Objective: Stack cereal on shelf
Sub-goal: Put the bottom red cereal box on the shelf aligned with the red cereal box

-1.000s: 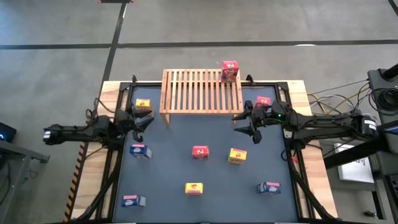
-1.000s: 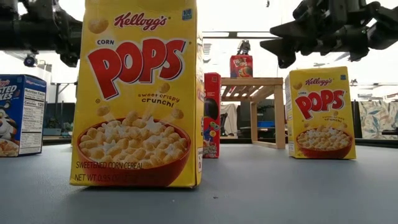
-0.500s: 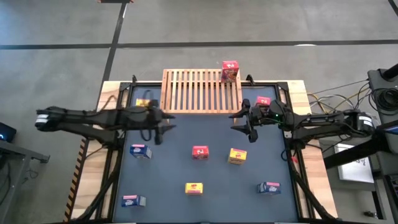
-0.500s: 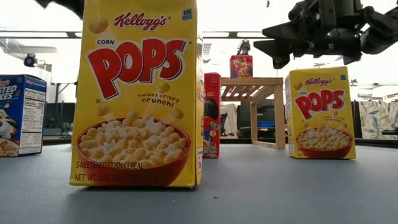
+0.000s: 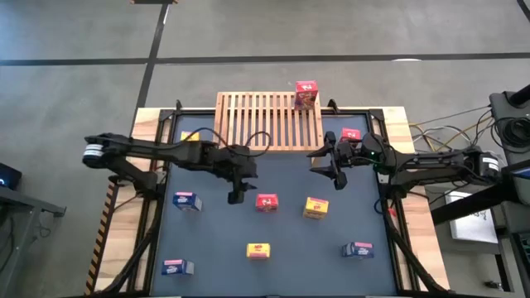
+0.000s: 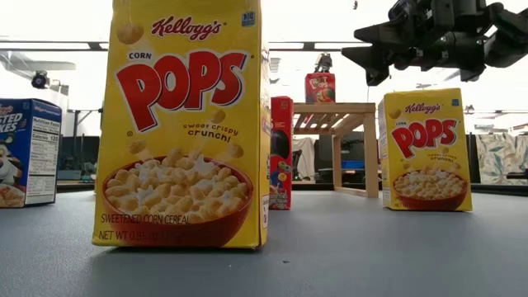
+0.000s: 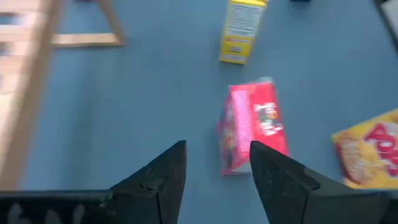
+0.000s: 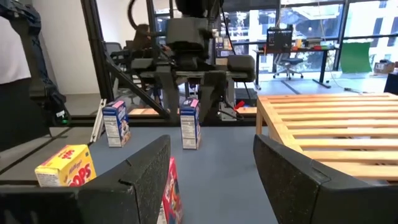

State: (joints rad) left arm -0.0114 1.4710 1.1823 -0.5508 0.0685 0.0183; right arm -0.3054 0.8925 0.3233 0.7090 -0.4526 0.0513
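Note:
The shelf [image 5: 268, 122], a slatted wooden rack, stands at the table's far middle, with one red cereal box [image 5: 306, 93] upright on its far right corner. Other cereal boxes stand on the dark mat: red [image 5: 267, 202], yellow [image 5: 315, 208], yellow [image 5: 259, 250], blue [image 5: 186, 200]. My left gripper [image 5: 235, 197] hangs open just left of the middle red box [image 7: 252, 134], touching nothing. My right gripper [image 5: 328, 168] hovers open near the shelf's right leg, beside another red box [image 5: 350, 135].
More blue boxes stand at the near left [image 5: 176, 267] and near right [image 5: 358, 249]. A yellow box [image 5: 190, 136] at the far left is partly hidden behind my left arm. In the low view a big yellow box [image 6: 181, 124] blocks much of the table.
My left arm has swung from the table's left edge toward its middle and sunk a little. Its gripper has tipped to slant downward and now hangs beside the middle red box. Nothing on the table has moved.

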